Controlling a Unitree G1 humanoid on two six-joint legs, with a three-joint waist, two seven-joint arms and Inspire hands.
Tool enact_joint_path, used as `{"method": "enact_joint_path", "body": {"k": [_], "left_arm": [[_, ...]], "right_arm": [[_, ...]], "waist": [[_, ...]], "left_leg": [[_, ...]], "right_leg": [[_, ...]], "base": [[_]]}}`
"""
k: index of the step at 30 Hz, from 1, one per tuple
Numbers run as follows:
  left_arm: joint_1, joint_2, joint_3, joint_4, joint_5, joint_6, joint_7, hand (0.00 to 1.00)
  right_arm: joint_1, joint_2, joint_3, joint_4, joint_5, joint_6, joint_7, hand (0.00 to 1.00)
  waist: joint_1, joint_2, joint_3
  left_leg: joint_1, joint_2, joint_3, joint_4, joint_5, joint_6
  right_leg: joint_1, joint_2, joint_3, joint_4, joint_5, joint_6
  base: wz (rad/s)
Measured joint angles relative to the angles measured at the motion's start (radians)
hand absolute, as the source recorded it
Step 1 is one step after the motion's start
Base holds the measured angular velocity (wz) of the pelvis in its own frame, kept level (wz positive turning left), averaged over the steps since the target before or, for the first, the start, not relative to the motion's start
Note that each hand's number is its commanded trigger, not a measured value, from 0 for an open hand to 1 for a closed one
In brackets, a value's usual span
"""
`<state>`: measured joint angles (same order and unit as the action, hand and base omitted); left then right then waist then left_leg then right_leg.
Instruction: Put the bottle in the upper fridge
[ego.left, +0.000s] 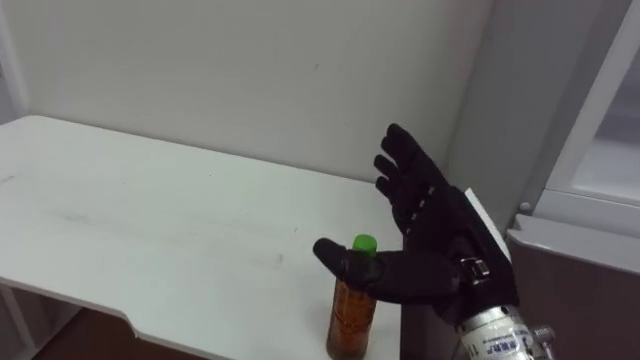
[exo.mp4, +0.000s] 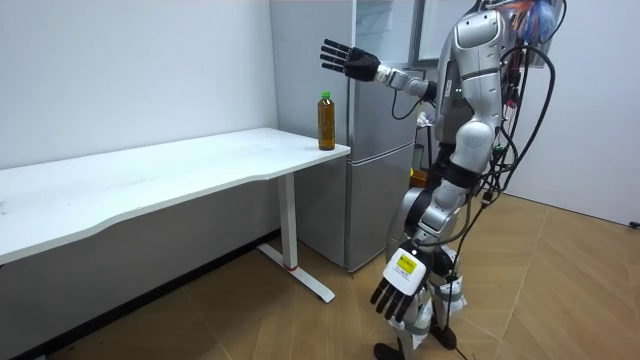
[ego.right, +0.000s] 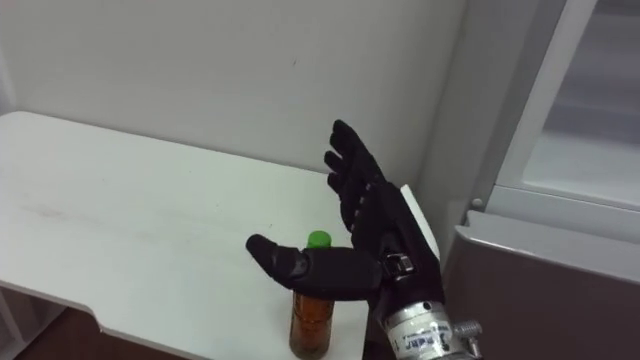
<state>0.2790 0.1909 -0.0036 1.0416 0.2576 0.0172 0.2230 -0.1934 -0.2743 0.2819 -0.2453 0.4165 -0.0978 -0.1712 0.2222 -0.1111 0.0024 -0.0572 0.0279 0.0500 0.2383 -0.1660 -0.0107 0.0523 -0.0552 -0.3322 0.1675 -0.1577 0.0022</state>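
Note:
A bottle (ego.left: 352, 318) of amber liquid with a green cap stands upright on the white table (ego.left: 150, 220), at its right end near the front edge. My right hand (ego.left: 428, 228) is raised over it, open with fingers spread. Its thumb crosses in front of the bottle's neck in the eye views. The room view shows that hand (exo.mp4: 345, 58) higher than the bottle (exo.mp4: 326, 120) and apart from it. My left hand (exo.mp4: 400, 290) hangs low at my side with relaxed fingers, holding nothing.
A grey fridge (exo.mp4: 380, 140) stands directly beside the table's right end, and I stand in front of it. Its side panel and pale upper frame (ego.left: 600, 120) rise at the right of the eye views. A white wall runs behind the table.

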Motion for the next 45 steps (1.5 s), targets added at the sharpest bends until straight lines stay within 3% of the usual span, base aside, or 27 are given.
{"method": "enact_joint_path", "body": {"k": [8,22,30,35,41,45], "left_arm": [[0.0,0.005,0.003,-0.001,0.017,0.0,-0.039,0.0],[0.001,0.017,0.01,-0.039,0.019,0.015,-0.038,0.0],[-0.031,0.018,0.009,-0.038,0.018,0.028,-0.035,0.0],[-0.032,0.018,-0.004,-0.032,0.01,0.048,-0.029,0.0],[-0.035,0.005,-0.042,-0.039,0.011,0.049,-0.029,0.0],[-0.035,0.001,-0.044,-0.039,0.01,0.05,-0.029,0.0]], "right_arm": [[-0.002,0.0,-0.002,0.0,-0.035,-0.012,-0.035,0.0],[-0.071,0.0,-0.019,0.131,-0.077,-0.015,-0.156,0.0],[-0.147,0.004,-0.019,0.294,-0.075,-0.015,-0.225,0.0],[-0.152,0.011,-0.017,0.363,-0.071,-0.015,-0.233,0.0],[-0.185,0.011,0.012,0.437,-0.06,-0.016,-0.214,0.0],[-0.185,0.011,0.012,0.441,-0.06,-0.016,-0.206,0.0]], "waist": [[0.002,-0.017,0.0105],[0.007,-0.017,0.0105],[0.034,0.007,0.02],[0.048,0.014,0.0171],[0.057,0.039,0.0138],[0.057,0.042,0.0141]], "left_leg": [[-0.008,-0.005,-0.008,0.002,-0.001,0.001],[-0.055,-0.009,-0.024,0.005,0.002,0.003],[-0.097,-0.006,-0.029,0.022,0.003,0.004],[-0.126,-0.009,-0.045,0.032,0.007,0.006],[-0.131,-0.009,-0.045,0.033,0.009,0.006],[-0.131,-0.009,-0.045,0.033,0.011,0.006]], "right_leg": [[-0.004,-0.003,-0.005,0.0,-0.003,0.004],[-0.035,-0.008,-0.029,0.003,-0.004,0.004],[-0.077,-0.015,-0.065,0.022,-0.001,0.0],[-0.096,-0.017,-0.082,0.025,0.0,-0.001],[-0.106,-0.019,-0.083,0.036,0.0,-0.001],[-0.106,-0.019,-0.083,0.037,0.0,-0.001]], "base": [[0.02],[0.05],[0.02],[0.08],[0.01],[0.0]]}}
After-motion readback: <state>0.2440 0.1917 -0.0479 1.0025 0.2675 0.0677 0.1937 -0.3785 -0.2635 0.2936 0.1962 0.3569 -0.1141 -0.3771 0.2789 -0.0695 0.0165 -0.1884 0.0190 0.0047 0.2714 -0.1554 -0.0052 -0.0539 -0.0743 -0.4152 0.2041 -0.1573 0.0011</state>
